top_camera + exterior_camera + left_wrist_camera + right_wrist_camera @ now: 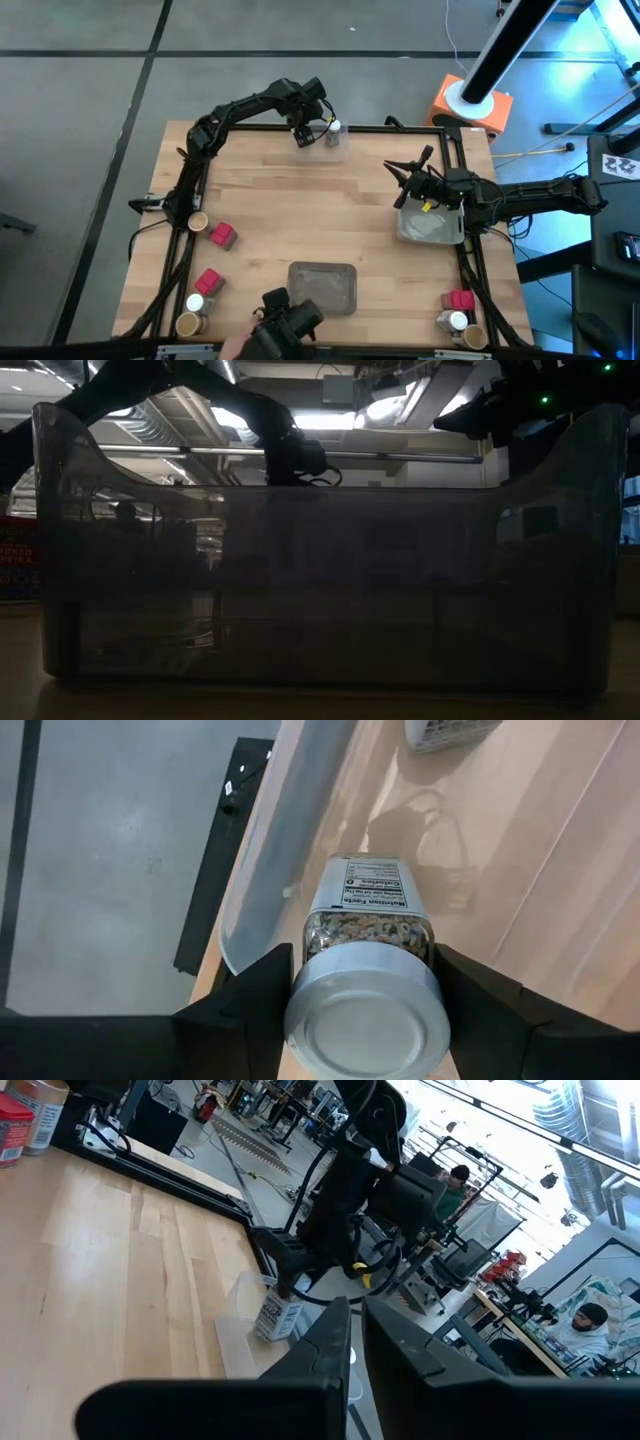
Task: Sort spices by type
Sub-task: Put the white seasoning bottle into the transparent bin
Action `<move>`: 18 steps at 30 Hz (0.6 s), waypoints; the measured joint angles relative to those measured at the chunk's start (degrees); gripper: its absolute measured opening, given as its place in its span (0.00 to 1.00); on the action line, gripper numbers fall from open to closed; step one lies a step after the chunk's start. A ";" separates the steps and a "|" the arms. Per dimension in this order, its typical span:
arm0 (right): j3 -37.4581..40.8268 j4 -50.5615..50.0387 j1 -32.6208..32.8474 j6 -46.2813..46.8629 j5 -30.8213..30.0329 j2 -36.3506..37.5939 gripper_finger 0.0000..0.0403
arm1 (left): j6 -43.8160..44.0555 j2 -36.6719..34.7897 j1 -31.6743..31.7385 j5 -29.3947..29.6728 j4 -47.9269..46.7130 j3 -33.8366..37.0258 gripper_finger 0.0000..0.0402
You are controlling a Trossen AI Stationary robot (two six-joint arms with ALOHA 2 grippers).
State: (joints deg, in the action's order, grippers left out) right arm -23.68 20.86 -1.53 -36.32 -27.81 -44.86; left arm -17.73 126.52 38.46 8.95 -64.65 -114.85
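My left gripper is at the table's far edge, shut on a white-capped jar with a printed label, over a clear plastic tray. My right gripper hovers shut and empty above the far left corner of a tray near the right edge. Tan-topped jars, red packs and a white-capped jar stand along the left side. One more of each kind stands at the near right corner. My left gripper pinches the white-capped jar between its two fingers, one on each side of the cap. The fingers come from above, pointing down. The jar is upright; whether its base touches the table I cannot tell.
A grey tray lies near the middle of the near edge, with a dark device in front of it. A clear tray wall fills the low view. The middle of the table is bare wood.
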 joint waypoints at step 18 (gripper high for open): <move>0.00 -0.59 0.01 0.00 -0.02 -0.02 0.08 | 2.04 0.02 -0.22 4.26 2.62 -0.26 0.67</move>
State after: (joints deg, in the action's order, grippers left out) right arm -23.68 20.27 -1.52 -36.32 -27.83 -44.88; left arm -15.70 126.54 38.24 13.21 -62.02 -115.10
